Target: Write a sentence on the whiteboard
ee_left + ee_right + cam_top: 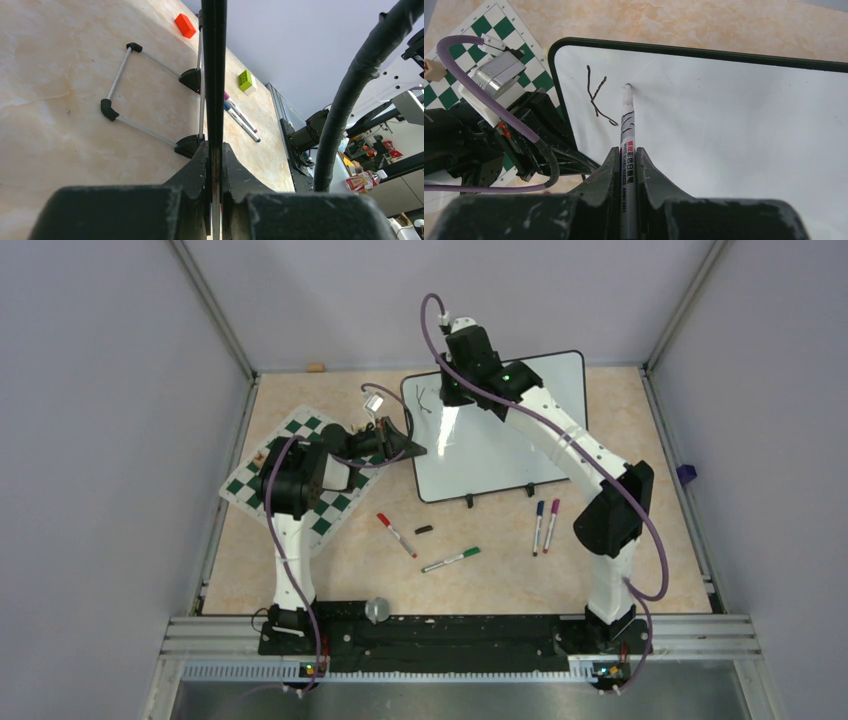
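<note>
Whiteboard (490, 455) edge clamped by left tool (214, 150); right tool (626, 152) clamped on marker (626, 120); hard press could tilt it.

The left gripper (404, 446) is clamping the whiteboard's (520, 435) left edge, its arm lying over the chess mat (335, 508). The right gripper (451, 397) is hanging beside a black mark (422, 400). Four markers (450, 560) are lying nearer.
</note>
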Controlling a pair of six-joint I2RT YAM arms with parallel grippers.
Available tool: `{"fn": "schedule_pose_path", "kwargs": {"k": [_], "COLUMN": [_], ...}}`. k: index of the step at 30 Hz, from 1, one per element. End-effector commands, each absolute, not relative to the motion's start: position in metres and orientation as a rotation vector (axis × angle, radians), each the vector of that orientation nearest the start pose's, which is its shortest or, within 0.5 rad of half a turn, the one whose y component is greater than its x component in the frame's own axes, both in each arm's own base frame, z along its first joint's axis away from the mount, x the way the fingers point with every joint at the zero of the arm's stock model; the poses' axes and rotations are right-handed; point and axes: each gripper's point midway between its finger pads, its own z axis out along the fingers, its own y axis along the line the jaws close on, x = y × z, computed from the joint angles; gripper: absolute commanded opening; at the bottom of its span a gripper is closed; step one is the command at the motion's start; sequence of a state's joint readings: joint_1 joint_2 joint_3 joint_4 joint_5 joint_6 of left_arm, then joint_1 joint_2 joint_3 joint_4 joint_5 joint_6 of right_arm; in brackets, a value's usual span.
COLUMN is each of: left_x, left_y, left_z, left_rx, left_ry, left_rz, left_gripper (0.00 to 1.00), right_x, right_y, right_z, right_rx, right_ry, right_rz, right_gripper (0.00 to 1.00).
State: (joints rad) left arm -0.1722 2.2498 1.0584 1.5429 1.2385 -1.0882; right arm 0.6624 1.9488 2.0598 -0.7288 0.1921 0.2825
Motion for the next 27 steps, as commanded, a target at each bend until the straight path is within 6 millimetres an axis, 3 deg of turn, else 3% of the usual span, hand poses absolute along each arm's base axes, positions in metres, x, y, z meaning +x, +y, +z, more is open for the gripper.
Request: {"fn": "schedule_pose_path", "kwargs": {"k": [1, 6, 11, 16, 27], "left_x": [0.368, 0.368, 0.368, 0.368, 0.369], "left_y": [-0.255, -0.255, -0.254, -0.254, -0.254], "left_z": [0.141, 0.14, 0.142, 0.141, 0.14], "left_rx": [0.754, 0.755, 0.754, 0.752, 0.749], "left_ry": [1.563, 1.563, 1.562, 1.561, 1.565], "left_rz": [-1.713, -1.713, -1.711, -1.71, -1.712], "left_gripper": [0.0, 0.0, 0.0, 0.0, 0.0], "right_x": [0.443, 0.441, 0.445, 0.44, 0.433], "right_y": [0.311, 0.317, 0.307, 0.316, 0.313], "right_z": [0.285, 0.283, 0.283, 0.284, 0.309], "right_rx": [-0.27, -0.293, -0.251, -0.295, -0.294], "right_ry": [2.134, 2.141, 2.141, 2.144, 2.087], "right_rz": [0.337, 0.368, 0.309, 0.367, 0.406], "right_gripper": [0.0, 0.0, 0.0, 0.0, 0.0]}}
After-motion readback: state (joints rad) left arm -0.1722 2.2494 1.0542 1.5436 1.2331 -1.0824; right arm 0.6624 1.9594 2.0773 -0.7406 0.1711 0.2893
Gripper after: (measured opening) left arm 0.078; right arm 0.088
